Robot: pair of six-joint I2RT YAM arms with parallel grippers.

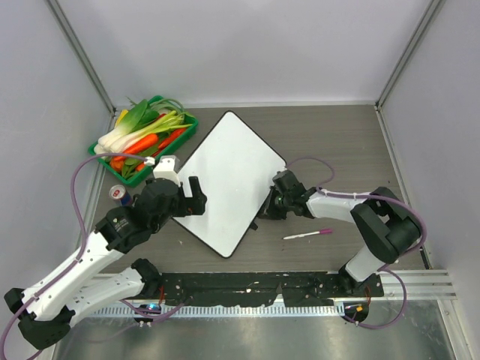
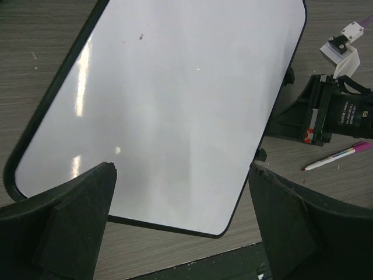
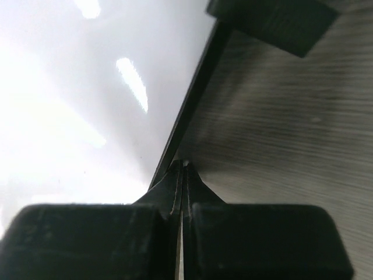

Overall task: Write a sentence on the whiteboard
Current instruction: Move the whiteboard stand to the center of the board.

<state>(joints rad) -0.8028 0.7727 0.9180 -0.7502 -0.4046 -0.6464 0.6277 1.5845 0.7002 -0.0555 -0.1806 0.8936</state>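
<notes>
- Overhead, the whiteboard [image 1: 225,180] lies flat on the grey table [image 1: 337,142], turned so its corners point toward and away from the arm bases, roughly midway between my two arms.
- My left gripper [image 1: 196,192] hangs above the board's left edge with its fingers spread wide and released, holding nothing.
- From the left wrist, those two black fingers [image 2: 76,216] frame the near end of the whiteboard [image 2: 175,105]. Its glossy face shows white, with streaks of lamp glare inside a thin black frame.
- My right gripper [image 1: 262,216] sits low at the board's right edge, its fingers clenched flat against each other.
- From the right wrist, the right gripper [image 3: 182,169] has its tips meeting right at the dark frame of the whiteboard [image 3: 70,116]. I cannot tell whether they press on it.
- One black clip [image 3: 271,20] juts from that same edge farther along.
- A marker [image 1: 307,235] with a pink cap lies on the table just beside the right arm, apart from both grippers. It also shows from the left wrist as a white barrel with a pink end [image 2: 338,156].
- A green tray [image 1: 189,122] of vegetables [image 1: 142,139] sits at the far left, close to the board's upper left side.
</notes>
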